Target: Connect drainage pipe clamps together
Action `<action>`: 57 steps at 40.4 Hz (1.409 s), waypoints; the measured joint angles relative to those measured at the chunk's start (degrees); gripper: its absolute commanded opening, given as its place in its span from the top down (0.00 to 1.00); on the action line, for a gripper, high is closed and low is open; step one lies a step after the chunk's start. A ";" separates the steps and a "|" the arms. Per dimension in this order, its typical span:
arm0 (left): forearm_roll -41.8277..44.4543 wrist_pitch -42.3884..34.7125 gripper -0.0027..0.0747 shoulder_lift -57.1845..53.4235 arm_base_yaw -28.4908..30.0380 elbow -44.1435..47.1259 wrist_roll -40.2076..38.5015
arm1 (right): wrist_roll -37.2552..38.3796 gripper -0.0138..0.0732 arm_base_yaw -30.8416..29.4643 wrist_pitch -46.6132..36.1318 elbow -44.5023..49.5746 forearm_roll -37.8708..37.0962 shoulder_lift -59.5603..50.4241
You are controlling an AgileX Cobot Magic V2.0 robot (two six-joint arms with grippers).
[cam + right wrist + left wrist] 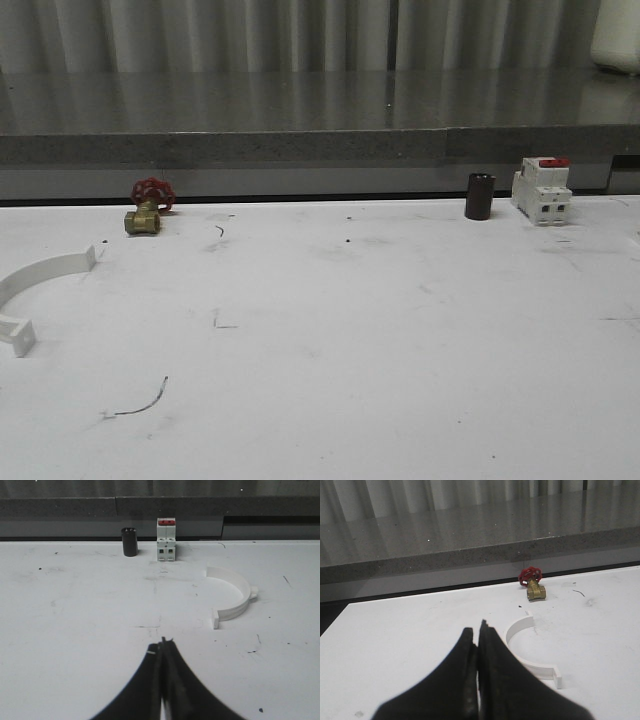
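Observation:
One white half-ring drainage pipe clamp [35, 278] lies flat at the table's left edge in the front view. The left wrist view has this clamp [526, 650] just ahead of my left gripper [478, 629], whose black fingers are shut and hold nothing. A second white half-ring clamp [231, 598] lies on the table in the right wrist view, ahead and off to one side of my right gripper [162, 642]. That gripper is shut too and holds nothing. Both clamps rest apart from the grippers.
A brass valve with a red handwheel [148, 208] stands at the back left. A black cylinder [479, 196] and a white-and-red circuit breaker [541, 189] stand at the back right. A grey stone ledge [320, 130] runs behind the white table [330, 340].

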 measured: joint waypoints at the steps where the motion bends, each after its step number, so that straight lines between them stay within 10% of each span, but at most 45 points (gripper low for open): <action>1: 0.00 0.00 0.99 0.00 0.00 0.00 0.00 | 0.00 0.91 0.00 0.00 0.00 0.00 0.00; 47: -0.11 0.00 0.99 0.00 0.00 0.00 0.00 | 0.00 0.91 0.00 -0.24 0.00 0.10 0.00; 57: -0.33 -11.57 0.99 0.00 0.00 -0.46 -1.01 | 0.00 0.91 0.00 -4.24 -0.43 0.41 0.00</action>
